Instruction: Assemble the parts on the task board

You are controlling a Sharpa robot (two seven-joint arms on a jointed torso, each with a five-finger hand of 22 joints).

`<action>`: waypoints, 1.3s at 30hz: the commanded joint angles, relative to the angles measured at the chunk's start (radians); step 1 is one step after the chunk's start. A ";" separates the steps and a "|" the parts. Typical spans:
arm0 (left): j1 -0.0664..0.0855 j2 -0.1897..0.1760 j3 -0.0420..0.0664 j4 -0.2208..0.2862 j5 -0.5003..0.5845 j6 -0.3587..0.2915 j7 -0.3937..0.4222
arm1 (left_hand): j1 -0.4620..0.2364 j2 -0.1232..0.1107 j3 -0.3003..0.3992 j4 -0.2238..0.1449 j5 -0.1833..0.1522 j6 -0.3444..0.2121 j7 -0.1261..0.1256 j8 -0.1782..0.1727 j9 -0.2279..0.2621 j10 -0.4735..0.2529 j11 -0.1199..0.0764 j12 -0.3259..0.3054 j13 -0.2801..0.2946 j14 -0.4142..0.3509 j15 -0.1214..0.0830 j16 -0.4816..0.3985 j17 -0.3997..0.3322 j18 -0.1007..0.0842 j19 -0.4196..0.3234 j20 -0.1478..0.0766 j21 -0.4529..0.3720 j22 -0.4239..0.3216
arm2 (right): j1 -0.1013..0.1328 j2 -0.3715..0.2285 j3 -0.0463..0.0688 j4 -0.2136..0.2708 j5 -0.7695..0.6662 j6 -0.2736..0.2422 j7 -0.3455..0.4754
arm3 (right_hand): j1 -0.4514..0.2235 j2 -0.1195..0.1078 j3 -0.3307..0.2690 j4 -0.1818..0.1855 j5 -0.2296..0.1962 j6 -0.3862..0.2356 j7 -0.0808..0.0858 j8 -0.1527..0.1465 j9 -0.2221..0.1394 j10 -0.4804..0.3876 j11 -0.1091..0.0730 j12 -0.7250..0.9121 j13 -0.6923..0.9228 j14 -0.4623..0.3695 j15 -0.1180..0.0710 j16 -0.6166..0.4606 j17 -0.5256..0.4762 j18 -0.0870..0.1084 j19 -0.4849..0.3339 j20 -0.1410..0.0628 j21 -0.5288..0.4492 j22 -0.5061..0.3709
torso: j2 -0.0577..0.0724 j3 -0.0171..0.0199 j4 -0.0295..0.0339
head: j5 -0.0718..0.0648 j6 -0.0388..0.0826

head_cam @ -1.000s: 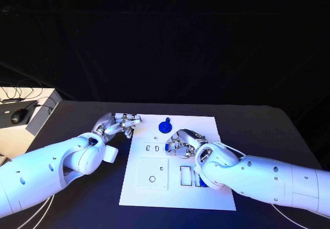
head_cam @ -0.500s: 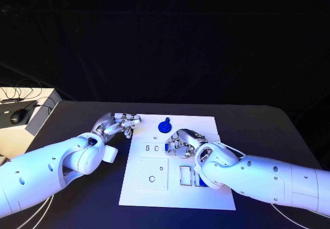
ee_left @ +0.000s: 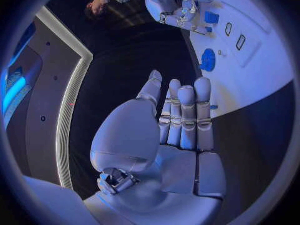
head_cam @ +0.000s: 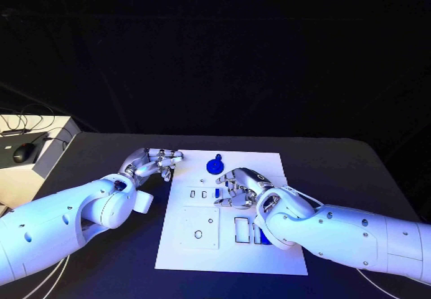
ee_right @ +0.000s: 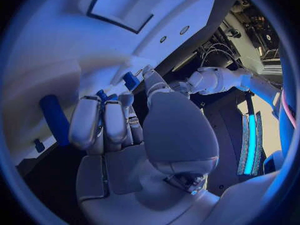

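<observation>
The right hand (head_cam: pixel 237 187), fingers curled and apparently empty, hovers mid-frame just below-right of the round part (head_cam: pixel 215 166); left hand (head_cam: pixel 154 163) flat, empty.

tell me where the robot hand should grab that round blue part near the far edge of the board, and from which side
Judging from the head view, the round blue part lies flat on the task board, with a small tab on its far side. A grasp from above, pinching across the disc's rim, looks best. The right hand is nearest; the left hand rests off the board's left edge.
</observation>
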 commanded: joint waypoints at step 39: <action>0.039 0.022 0.002 0.050 -0.341 0.211 -0.461 | -0.227 -0.021 -0.051 0.195 0.001 0.003 -0.018 0.096 0.013 0.113 -0.021 0.133 0.149 0.179 -0.027 0.174 0.215 0.007 0.175 -0.018 0.186 0.242 | 0.098 -0.192 0.040 0.037 0.739 -0.114 0.553 | -0.117 0.159 -0.078 -0.159 0.076 0.096 0.041 0.007 0.009 -0.012 -0.007 0.012 -0.017 0.002 -0.005 -0.009 -0.015 0.008 0.050 -0.003 -0.034 0.158 | -0.015 0.0095 -0.0024 | 0.003 0.013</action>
